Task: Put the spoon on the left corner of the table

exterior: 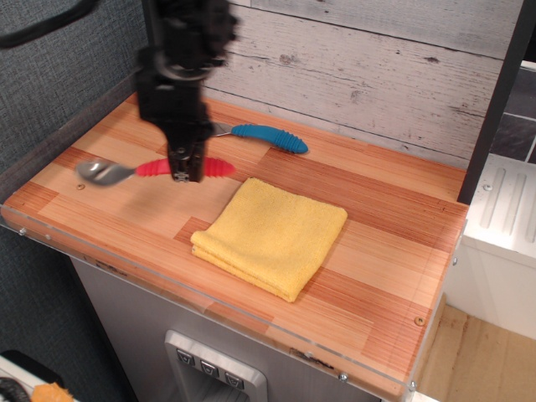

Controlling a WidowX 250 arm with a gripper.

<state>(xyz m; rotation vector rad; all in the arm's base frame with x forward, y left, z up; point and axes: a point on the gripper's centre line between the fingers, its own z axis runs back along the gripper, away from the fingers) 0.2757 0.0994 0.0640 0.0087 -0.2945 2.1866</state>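
Note:
The spoon (151, 170) has a shiny silver bowl at the left and a thick red ribbed handle. My black gripper (184, 170) comes down from above and is shut on the middle of the red handle. It holds the spoon level a little above the wooden table (385, 251), over its left part. The spoon's bowl points to the table's left edge. The fingertips are partly blurred.
A folded yellow cloth (272, 234) lies in the middle of the table. A blue-handled fork (264, 136) lies behind the gripper near the plank wall. A dark post (498, 100) stands at the right back. A clear acrylic rim (209, 303) runs along the front edge.

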